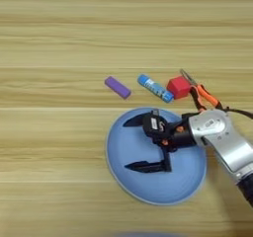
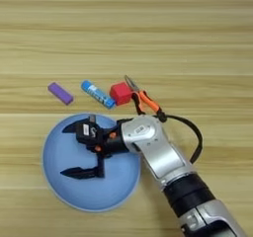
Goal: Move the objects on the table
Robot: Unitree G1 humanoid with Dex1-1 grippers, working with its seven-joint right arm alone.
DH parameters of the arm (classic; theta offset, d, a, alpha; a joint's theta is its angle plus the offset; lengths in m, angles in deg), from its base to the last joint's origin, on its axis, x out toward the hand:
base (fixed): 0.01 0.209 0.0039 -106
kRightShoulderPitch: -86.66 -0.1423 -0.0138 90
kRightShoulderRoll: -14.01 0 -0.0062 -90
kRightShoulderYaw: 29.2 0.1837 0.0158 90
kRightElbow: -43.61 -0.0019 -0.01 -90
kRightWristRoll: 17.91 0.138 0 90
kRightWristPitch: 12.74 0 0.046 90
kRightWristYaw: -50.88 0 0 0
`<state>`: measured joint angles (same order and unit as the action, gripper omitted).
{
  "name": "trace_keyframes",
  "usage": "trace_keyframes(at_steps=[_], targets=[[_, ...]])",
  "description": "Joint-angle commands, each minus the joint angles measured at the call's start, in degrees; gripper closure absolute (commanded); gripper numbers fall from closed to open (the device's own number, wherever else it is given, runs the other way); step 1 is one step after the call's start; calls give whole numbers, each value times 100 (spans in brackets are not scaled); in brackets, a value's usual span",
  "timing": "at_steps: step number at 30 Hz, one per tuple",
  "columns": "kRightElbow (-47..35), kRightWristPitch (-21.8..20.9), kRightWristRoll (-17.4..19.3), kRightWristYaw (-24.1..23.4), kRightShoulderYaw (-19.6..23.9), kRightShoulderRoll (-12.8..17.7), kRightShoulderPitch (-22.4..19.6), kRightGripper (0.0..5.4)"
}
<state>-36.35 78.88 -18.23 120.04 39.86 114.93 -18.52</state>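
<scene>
The right gripper (image 1: pixel 132 144) hangs over the light-blue plate (image 1: pixel 123 177), reaching in from the right on a silver forearm (image 2: pixel 153 154). Its jaws stand wide apart and hold nothing: one black finger (image 1: pixel 134 121) points left near the plate's far rim, the other (image 1: pixel 146 167) points left over the plate's middle. Whether the fingertips touch the plate cannot be told.

The plate lies on the tabletop (image 1: pixel 59 43) in its near half, a little right of centre in the left eye view. Nothing but the gripper shows over it.

Beyond the plate's far rim, a row of small things lies on the wood. The purple block (image 1: pixel 117 87) is furthest left, flat and turned at a slant, apart from the plate. To its right lies the blue tube (image 1: pixel 155 88) with a white label, on its side, slanted the same way, its right end close to the plate's far rim. Just beside the tube's right end sits a red cube (image 1: pixel 178 87); the two are touching or nearly so. Right of the cube lie pliers (image 2: pixel 143 98) with orange handles, their metal nose pointing up and left past the cube's far corner, and the handles running down towards the forearm. A black cable (image 2: pixel 195 132) loops out from the arm on the right.
</scene>
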Motion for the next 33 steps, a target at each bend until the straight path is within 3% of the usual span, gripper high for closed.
trace_keyframes(at_steps=[1, 6, 14, 33], targets=[[194, 12, -281, -309, -95, -18, -345, 3], [374, 68, -399, -481, -266, -237, -514, 3], [1046, 307, -639, -1098, -474, -826, -967, 3], [2024, 688, -117, -1925, 7, -2346, -1957, 3]])
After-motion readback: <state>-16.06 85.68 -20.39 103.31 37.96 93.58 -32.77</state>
